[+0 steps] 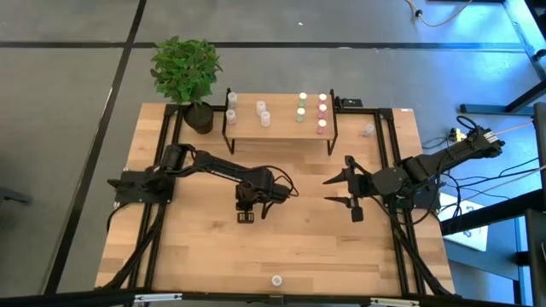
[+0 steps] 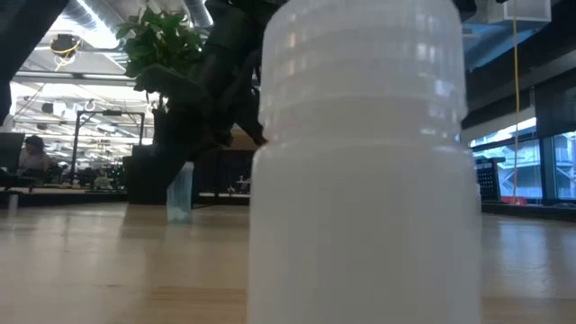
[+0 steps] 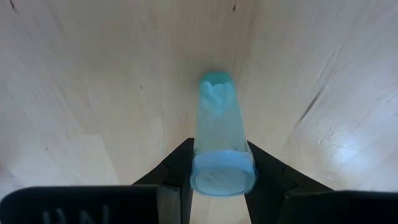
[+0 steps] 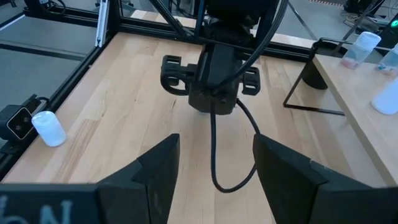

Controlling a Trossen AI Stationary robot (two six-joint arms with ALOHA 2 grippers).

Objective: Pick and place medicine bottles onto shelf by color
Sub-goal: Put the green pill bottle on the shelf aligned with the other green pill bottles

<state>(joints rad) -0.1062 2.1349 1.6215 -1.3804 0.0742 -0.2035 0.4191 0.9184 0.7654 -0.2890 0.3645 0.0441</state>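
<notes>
My left gripper (image 1: 246, 211) at frame centre, pinching a pale bottle (image 3: 219, 143) over the tabletop (image 1: 299, 247), my right gripper (image 1: 339, 191) spread beside it, shelf (image 1: 280, 126) upper centre holding sorted bottles

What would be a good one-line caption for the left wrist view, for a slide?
Left gripper closed around a small translucent medicine bottle standing on the light wooden tabletop, seen from above.
</notes>
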